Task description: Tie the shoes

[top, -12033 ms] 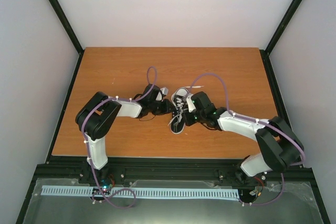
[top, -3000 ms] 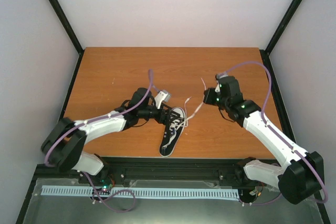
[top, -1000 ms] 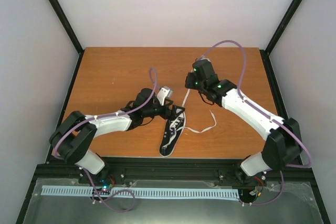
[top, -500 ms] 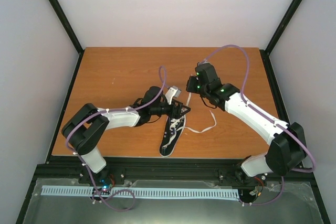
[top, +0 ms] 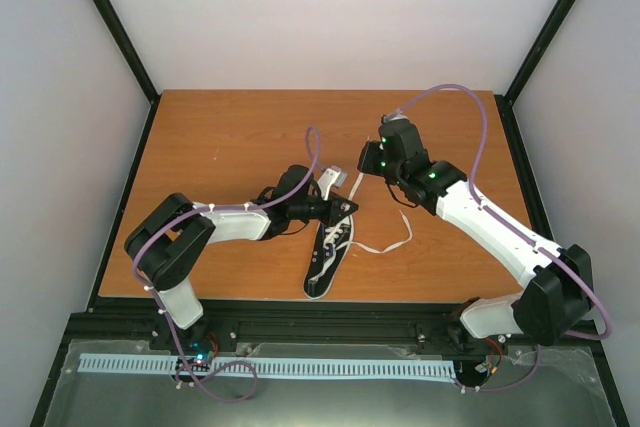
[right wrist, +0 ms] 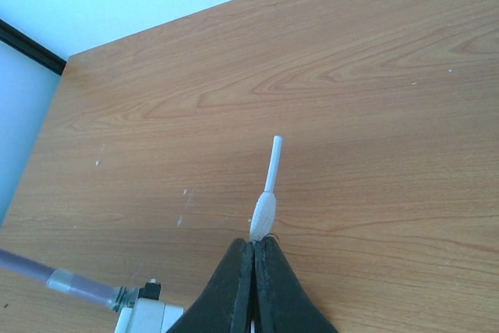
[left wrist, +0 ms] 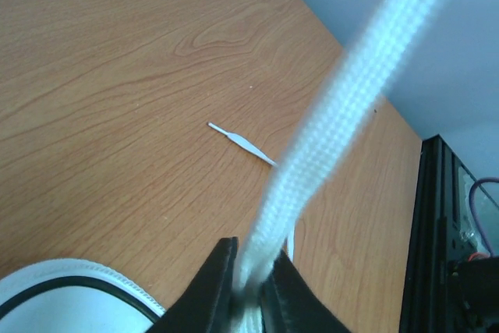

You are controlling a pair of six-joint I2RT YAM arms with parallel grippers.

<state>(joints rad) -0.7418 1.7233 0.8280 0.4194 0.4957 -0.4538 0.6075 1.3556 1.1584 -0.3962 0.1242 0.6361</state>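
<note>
The black sneaker [top: 327, 252] lies on the table [top: 220, 137] with its black end toward the near edge. My left gripper [top: 347, 208] is at the shoe's far end, shut on a white lace [left wrist: 343, 76] that runs up and away between its jaws [left wrist: 251, 259]. My right gripper [top: 366, 163] is a little beyond the shoe and is shut on that lace's end [right wrist: 263, 210], with the aglet [right wrist: 271, 163] sticking out past its tips [right wrist: 256, 241]. The other lace [top: 390, 244] lies loose on the table to the right of the shoe. The shoe's white edging [left wrist: 70, 286] shows in the left wrist view.
The loose lace's tip [left wrist: 234, 136] rests on the wood. A black frame rail [top: 300, 309] runs along the near edge, and black posts [top: 520, 137] border the table's sides. White walls enclose the back.
My left gripper moved right to the shoe's far end and closed on the taut lace. My right gripper shifted well up and slightly right, still holding the lace end.
</note>
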